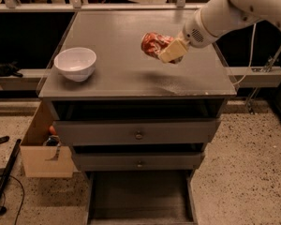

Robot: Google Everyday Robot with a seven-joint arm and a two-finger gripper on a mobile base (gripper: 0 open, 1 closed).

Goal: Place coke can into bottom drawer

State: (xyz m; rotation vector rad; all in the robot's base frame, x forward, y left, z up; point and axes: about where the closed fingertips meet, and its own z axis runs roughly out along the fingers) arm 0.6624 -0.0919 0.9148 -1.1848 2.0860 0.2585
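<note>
The coke can (153, 44), red-orange with white marks and dented, is held in my gripper (168, 50) above the grey cabinet top (117, 69). The can lies on its side, sticking out to the left of the tan fingers (172, 50), which are shut on it. My white arm reaches in from the upper right. The bottom drawer (139, 197) is pulled open at the bottom of the view, a shallow tray with a dark floor and nothing in it that I can see.
A white bowl (75, 63) stands on the left of the cabinet top. Two upper drawers with small round knobs (138, 135) sit above the open one, slightly pulled out. A cardboard box (43, 149) stands on the floor at the cabinet's left.
</note>
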